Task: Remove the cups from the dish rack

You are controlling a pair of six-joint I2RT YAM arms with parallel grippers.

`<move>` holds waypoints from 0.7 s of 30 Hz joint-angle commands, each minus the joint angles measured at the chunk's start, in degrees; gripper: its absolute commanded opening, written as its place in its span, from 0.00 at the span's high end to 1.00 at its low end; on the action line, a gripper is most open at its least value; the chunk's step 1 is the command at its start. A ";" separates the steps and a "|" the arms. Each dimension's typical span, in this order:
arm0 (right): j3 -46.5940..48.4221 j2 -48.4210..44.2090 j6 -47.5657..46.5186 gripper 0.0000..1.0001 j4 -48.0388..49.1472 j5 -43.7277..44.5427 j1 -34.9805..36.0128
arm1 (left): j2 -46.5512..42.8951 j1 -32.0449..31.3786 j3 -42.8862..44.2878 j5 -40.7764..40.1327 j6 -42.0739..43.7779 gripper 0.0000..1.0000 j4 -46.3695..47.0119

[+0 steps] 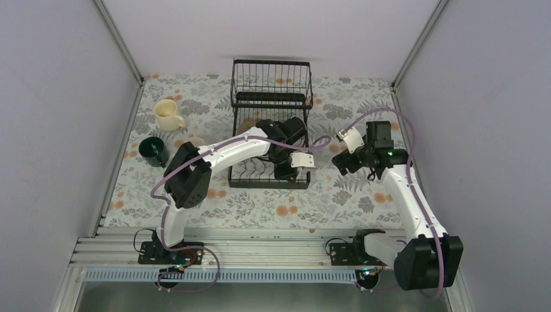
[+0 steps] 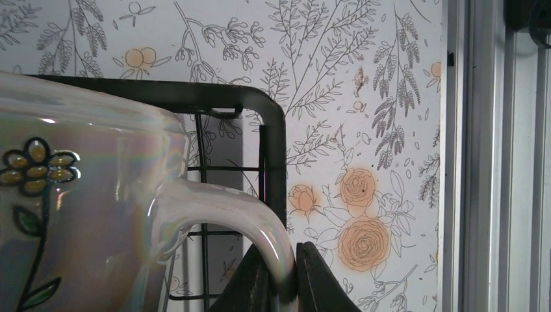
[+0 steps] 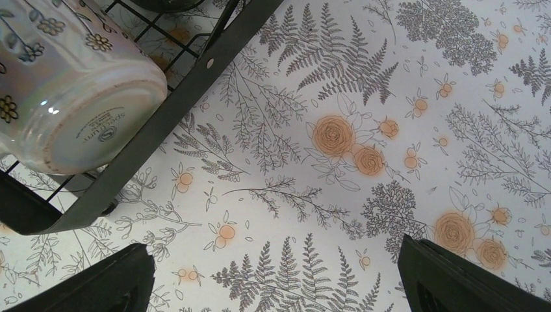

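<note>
Top view, rack: the dish rack (image 1: 271, 123) stands mid-table, with its raised basket at the far end and its flat tray nearer.
Top view, mug: the off-white mug (image 1: 302, 160) sits at the tray's near right corner, at the tip of the left arm (image 1: 227, 148), which reaches in from the left.
Top view, around: 3 cups stand on the floral cloth (image 1: 260, 208) left of the rack, the cream mug (image 1: 169, 115), the dark green mug (image 1: 154, 150) and a pale beige one partly hidden by the left arm. The right arm (image 1: 403, 188) is right of the rack, clear of it.
Left wrist, mug: its pearly flowered wall fills the left of the view, and its handle (image 2: 227, 211) curves down between the fingers.
Left wrist, around: the rack's black corner frame rises just behind the handle.
Left wrist, fingers: the left gripper (image 2: 286, 276) is clamped narrow on the handle's lower end.
Right wrist, mug: it is tipped in the rack, base toward the camera, up and left of the fingers and well apart from them.
Right wrist, fingers: the right gripper (image 3: 273, 260) is spread wide, holding nothing, with only cloth between its 2 fingers (image 3: 97, 283).
</note>
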 commanded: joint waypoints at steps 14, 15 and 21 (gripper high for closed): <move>5.36 0.55 -1.13 0.03 -1.90 -2.70 -1.34 | -14.63 -1.91 0.65 -27.38 5.94 0.98 -7.57; 5.74 0.75 -1.24 0.03 -2.21 -2.79 -1.45 | -15.37 -2.16 0.63 -29.85 6.49 0.98 -8.22; 11.55 2.84 -3.48 0.03 -5.87 -2.22 -1.47 | -17.72 -5.96 -1.37 -48.41 13.00 0.98 -11.48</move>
